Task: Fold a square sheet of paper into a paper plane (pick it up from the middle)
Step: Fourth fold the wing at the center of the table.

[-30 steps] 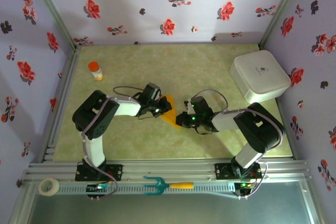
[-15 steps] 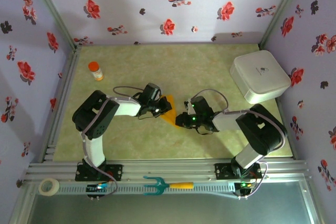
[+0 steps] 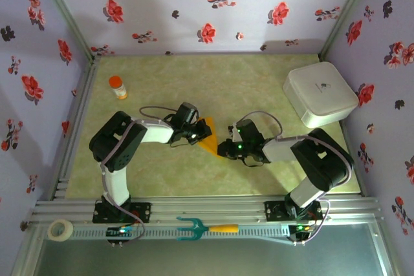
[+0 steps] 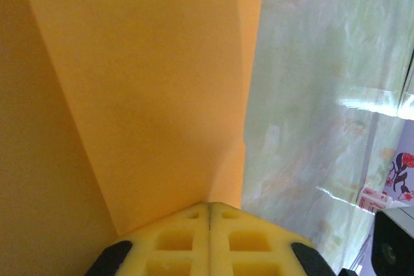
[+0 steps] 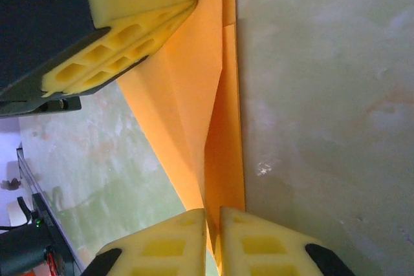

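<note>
a tape roll (image 3: pixel 61 229) sits on the front rail at far left. an orange-capped bottle (image 3: pixel 117 86) stands upright on the bench (image 3: pixel 213 82) near the back left corner. the left end effector (image 3: pixel 194 132) is at mid-bench, its yellow fingers (image 4: pixel 174 240) pressed together on one edge of the paper (image 3: pixel 209 137). the orange-yellow paper is folded, with creased flaps, and lies in the middle of the bench between the two arms. whether it rests flat or is slightly raised i cannot tell. a teal fork (image 3: pixel 206 228) lies on the front rail below it. the right end effector (image 3: pixel 224 148) pinches the opposite, near-right edge. in its wrist view the fingers (image 5: pixel 265 247) stand nearly closed with the paper's edge in the thin gap, and the left arm's finger (image 5: pixel 129 37) shows across the sheet. a white box (image 3: pixel 319 94) sits at the back right, well apart.
</note>
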You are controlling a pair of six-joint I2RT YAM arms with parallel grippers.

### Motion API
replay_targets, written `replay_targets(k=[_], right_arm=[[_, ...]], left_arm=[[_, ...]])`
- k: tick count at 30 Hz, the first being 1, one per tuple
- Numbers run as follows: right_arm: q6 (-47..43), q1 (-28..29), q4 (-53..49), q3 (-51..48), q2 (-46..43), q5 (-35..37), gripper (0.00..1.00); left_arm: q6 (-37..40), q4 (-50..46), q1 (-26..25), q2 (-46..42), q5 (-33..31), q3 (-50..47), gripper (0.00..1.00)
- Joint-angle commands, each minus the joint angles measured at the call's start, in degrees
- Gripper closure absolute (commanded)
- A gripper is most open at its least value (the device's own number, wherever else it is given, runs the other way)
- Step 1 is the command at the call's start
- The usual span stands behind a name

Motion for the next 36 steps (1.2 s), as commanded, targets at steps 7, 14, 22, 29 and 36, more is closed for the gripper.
replay_targets(k=[7, 14, 22, 29, 36], right_arm=[[-1.4, -0.3, -10.2, -1.3, -2.7, 4.0, 0.79], [-1.3, -0.3, -9.7, -1.5, -2.0, 3.1, 0.89], [0.2, -0.2, -8.0, -2.5, -1.2, 1.6, 0.91], [0.6, -0.3, -9.2, -3.0, -3.0, 2.1, 0.85], [0.9, -0.2, -10.4, -3.8, -4.7, 2.9, 0.92]], left_arm=[[0.5, -1.7, -0.1, 0.8, -0.7, -0.8, 0.94], [0.4, -1.4, -0.1, 0.7, -0.6, -0.8, 0.94], [0.4, -1.1, -0.1, 0.4, -0.6, -1.2, 0.94], [0.3, -1.1, -0.1, 0.4, -0.7, -1.4, 0.94], [0.1, -1.1, -0.1, 0.5, -0.8, -1.5, 0.94]])
